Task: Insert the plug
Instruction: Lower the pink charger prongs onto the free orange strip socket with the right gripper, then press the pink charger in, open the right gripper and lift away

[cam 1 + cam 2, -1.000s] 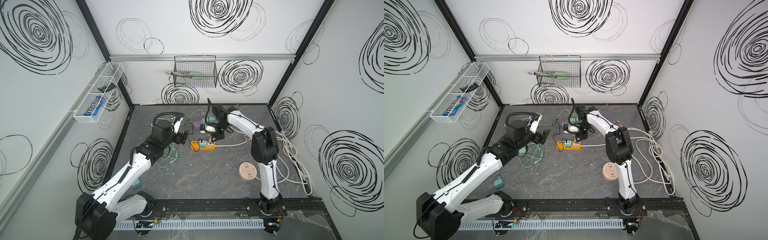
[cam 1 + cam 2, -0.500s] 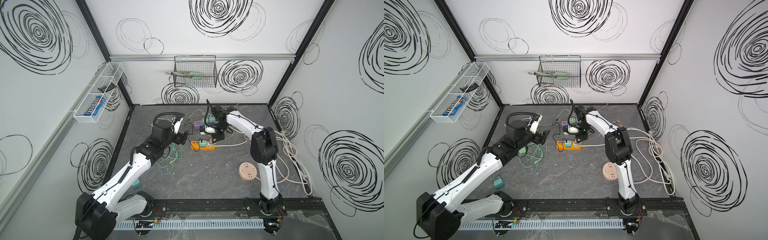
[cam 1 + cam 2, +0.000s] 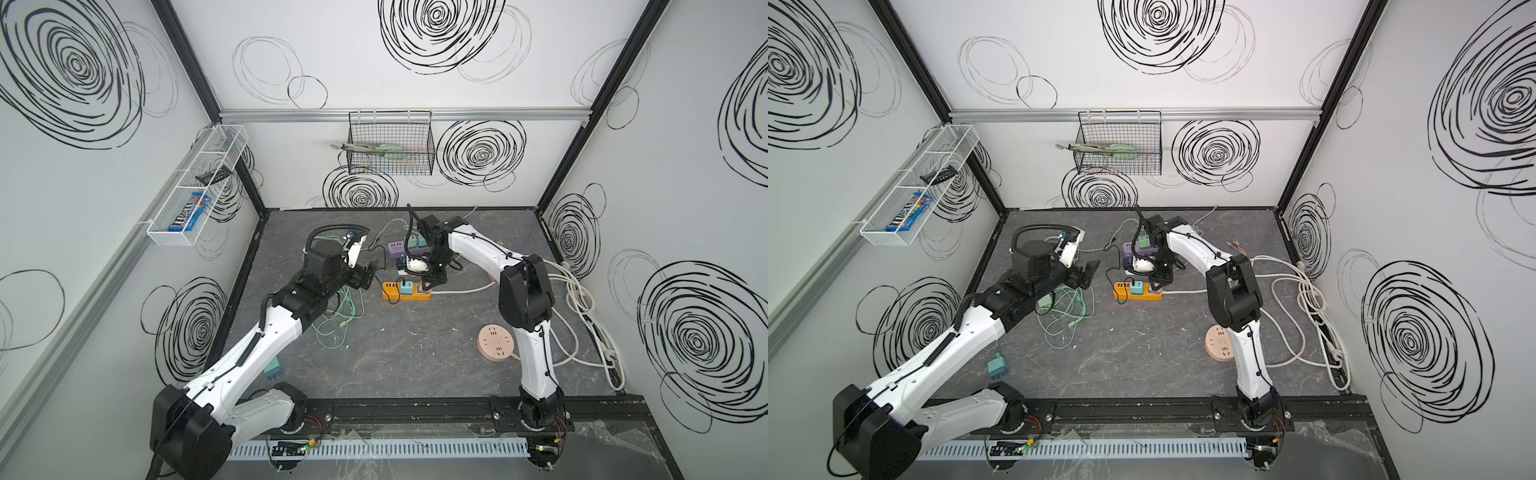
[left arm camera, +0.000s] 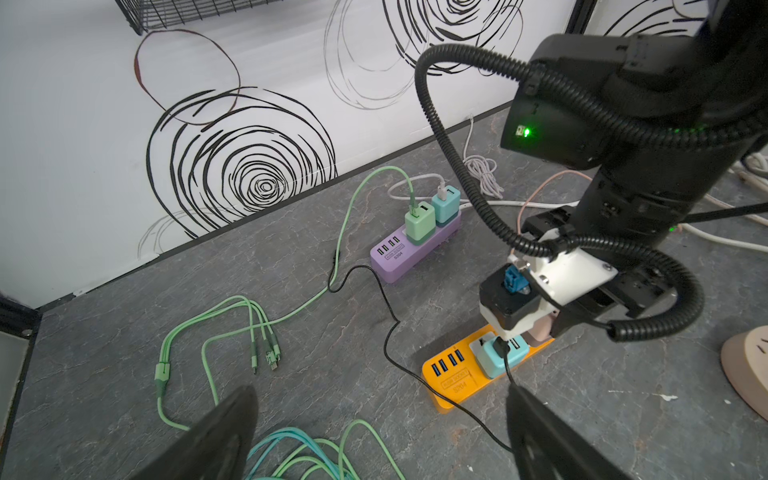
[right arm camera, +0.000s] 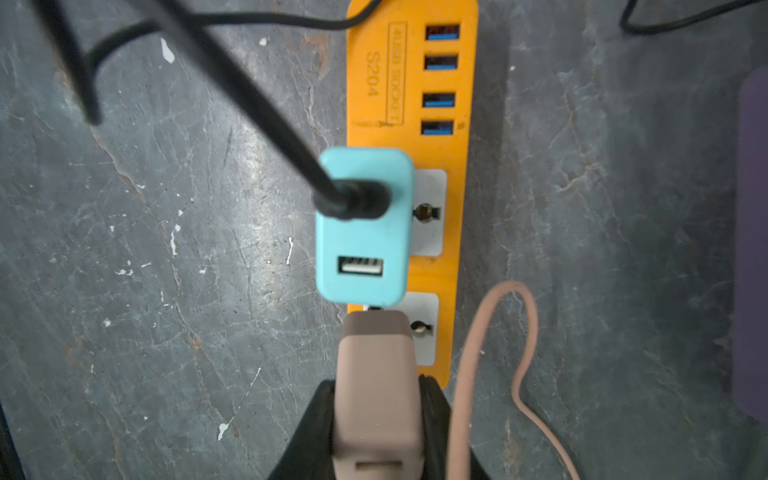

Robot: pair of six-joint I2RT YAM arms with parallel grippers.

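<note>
Pink plug [image 5: 376, 365] in right gripper [image 5: 377, 397], at orange strip [image 5: 415, 83]

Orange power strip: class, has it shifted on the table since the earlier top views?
No. In both top views the orange power strip sits where it did, the same gap from the purple power strip behind it.
</note>
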